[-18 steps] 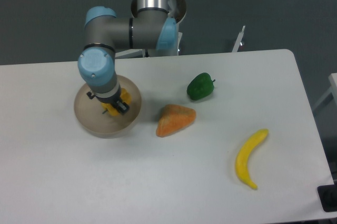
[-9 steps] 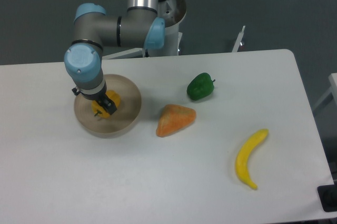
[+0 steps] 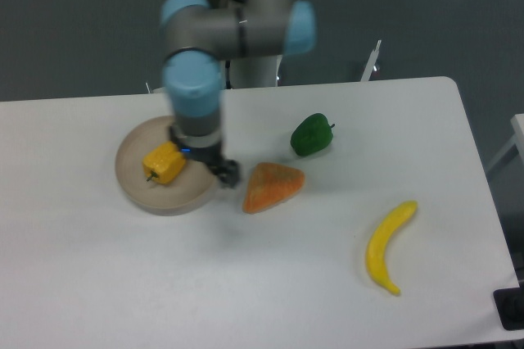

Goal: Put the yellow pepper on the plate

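Camera: white table (image 3: 270, 283) (tool (image 3: 223, 170) blurred, perhaps open) before grey floor (image 3: 74, 29).

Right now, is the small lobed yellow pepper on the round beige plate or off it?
On it. The yellow pepper lies inside the plate rim, free of the gripper, which is beside it.

The robot has one arm. It comes in from the top, silver and gray with light blue caps on its joints. The upper part goes straight down, then bends sideways at a fat elbow. The last part points down. The hand (image 3: 214, 165) is at the bottom, dark and a bit blurry. It holds nothing. It is too blurry to see how the fingers stand.
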`<state>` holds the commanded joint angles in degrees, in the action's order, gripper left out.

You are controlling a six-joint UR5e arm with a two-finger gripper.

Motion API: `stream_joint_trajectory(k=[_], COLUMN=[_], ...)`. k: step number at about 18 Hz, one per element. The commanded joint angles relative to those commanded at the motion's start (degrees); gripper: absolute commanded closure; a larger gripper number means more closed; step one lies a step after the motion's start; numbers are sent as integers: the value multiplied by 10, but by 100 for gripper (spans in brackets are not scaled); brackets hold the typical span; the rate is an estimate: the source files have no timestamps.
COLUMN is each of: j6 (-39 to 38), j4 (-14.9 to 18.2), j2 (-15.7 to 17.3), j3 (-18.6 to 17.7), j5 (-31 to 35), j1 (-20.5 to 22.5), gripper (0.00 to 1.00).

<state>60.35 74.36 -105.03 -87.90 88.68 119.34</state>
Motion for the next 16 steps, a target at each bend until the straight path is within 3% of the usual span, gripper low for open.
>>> stream_joint_trajectory(k=[2, 6, 9, 16], j6=[63, 138, 156, 175], j4=[-4, -57, -59, -55], j2=[-17, -61, -91, -108], j3=[21, 46, 67, 70], j5=[5, 7, 9, 16], j1=[43, 75, 91, 99], gripper=[0, 0, 0, 0])
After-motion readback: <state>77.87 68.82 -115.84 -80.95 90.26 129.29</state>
